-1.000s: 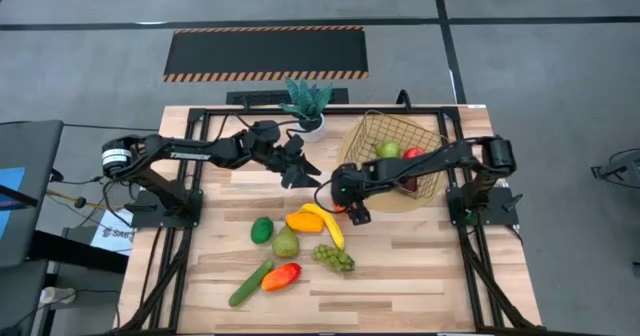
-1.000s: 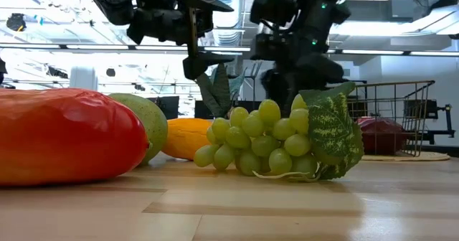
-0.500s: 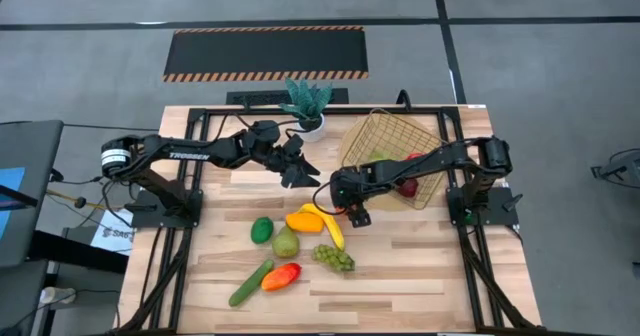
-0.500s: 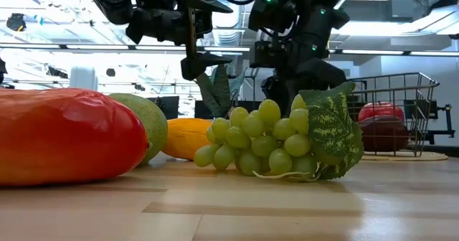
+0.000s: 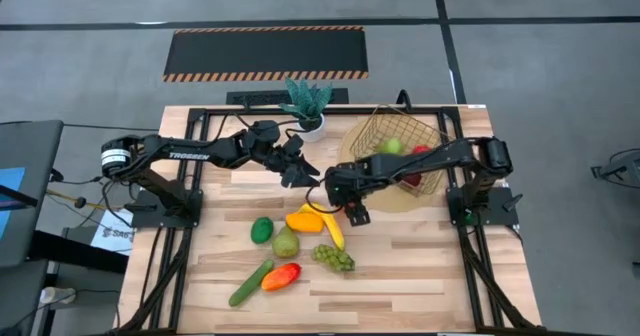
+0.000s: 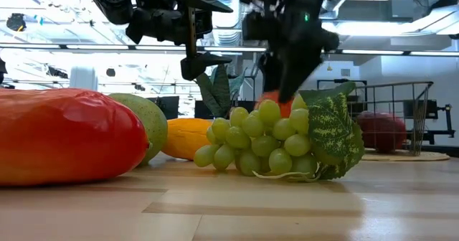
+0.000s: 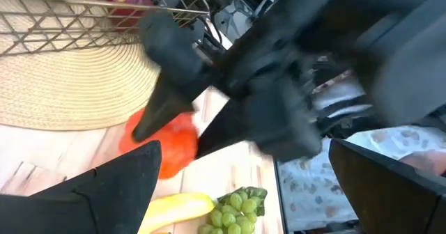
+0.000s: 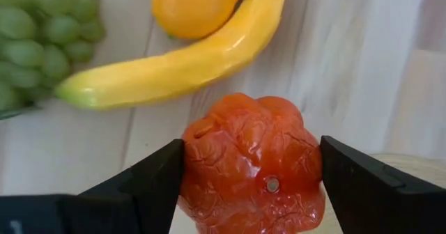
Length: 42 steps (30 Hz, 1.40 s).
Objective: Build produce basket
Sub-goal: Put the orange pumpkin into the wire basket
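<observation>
My right gripper (image 5: 352,212) is shut on an orange-red pepper (image 8: 252,163), just off the near left corner of the gold wire basket (image 5: 398,141). The pepper also shows in the low view (image 6: 282,106) and the left wrist view (image 7: 167,145). The basket stands on a round tan mat (image 5: 395,198) and holds a green pear (image 5: 392,147) and a red apple (image 5: 416,154). My left gripper (image 5: 300,172) is open and empty, above the table left of the right gripper. Banana (image 5: 331,226), grapes (image 5: 335,258), pear (image 5: 286,242) and lime (image 5: 262,229) lie on the table. My right gripper pinches the pepper's two opposite sides (image 8: 198,171) between its two fingers (image 8: 150,185), which come from above and point down at a slant. The pepper is lifted clear of the table, above the wood beside the banana (image 8: 174,60).
A cucumber (image 5: 250,283) and a red pepper (image 5: 282,275) lie toward the near edge, and an orange-yellow fruit (image 5: 303,219) lies beside the banana. A spiky green plant in a white pot (image 5: 306,101) stands at the far edge. Bare wood lies to the near right.
My right gripper has risen with the orange-red pepper, lifting it clear of the table and moving a little toward the left. The basket tipped for a moment and has settled back on the mat.
</observation>
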{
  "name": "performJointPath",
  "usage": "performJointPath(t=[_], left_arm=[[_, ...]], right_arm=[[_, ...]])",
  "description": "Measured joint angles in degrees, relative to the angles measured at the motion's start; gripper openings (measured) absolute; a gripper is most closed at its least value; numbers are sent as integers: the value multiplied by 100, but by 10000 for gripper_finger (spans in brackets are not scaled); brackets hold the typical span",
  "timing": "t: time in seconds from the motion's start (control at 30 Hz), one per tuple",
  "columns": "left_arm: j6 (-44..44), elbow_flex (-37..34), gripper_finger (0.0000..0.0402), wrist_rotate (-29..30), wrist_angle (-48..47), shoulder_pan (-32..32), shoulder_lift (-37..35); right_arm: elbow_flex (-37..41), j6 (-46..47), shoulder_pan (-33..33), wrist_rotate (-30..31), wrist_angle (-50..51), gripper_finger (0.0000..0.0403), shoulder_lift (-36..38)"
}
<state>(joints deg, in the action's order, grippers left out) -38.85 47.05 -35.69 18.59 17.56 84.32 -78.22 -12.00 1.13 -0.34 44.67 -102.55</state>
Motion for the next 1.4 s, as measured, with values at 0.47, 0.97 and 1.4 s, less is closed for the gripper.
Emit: performJointPath(t=[0.47, 0.97, 1.4], left_arm=[[-39, 2, 399, -196, -22, -2, -137], [-284, 2, 399, -285, -23, -2, -156], [-748, 2, 399, -711, 385, -95, -554]], right_arm=[[-304, 488, -1044, 521, 1594, 311, 2175], [1655, -92, -2809, 289, 340, 311, 2613], [2068, 6, -3307, -281, -168, 346, 2612]])
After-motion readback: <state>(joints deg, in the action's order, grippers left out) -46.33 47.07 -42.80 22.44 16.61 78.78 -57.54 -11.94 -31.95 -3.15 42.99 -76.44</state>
